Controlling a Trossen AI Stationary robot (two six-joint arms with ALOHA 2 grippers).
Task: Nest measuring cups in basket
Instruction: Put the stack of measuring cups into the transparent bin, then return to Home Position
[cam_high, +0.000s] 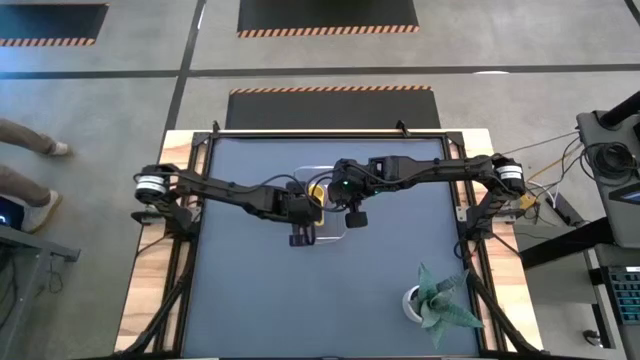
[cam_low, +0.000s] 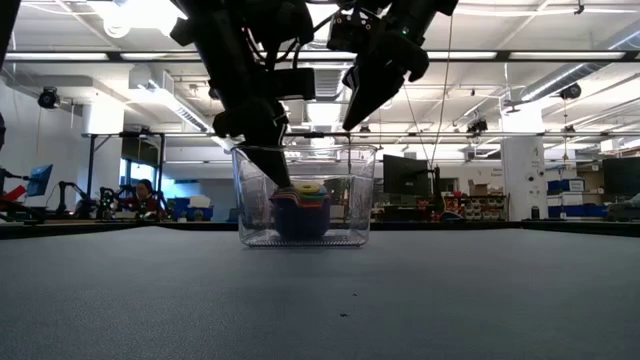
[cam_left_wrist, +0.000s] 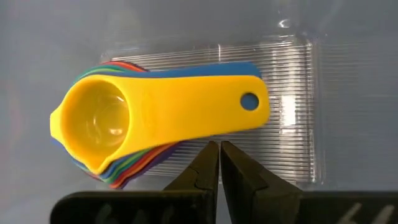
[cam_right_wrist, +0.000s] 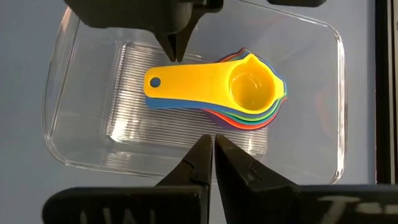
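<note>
- Left wrist view shows me the measuring cups stacked one inside the other, yellow on top, lying on the ribbed floor of the basket in the middle of the frame.
- I see the left gripper with its fingers pressed together, holding nothing, just beside the yellow handle.
- In the right wrist view, my right gripper is pressed together too and holds nothing, hanging over the clear bin.
- From the high view, both arms meet over the basket at the center top of the table.
- A white pot with a green plant sits at the lower right.
</note>
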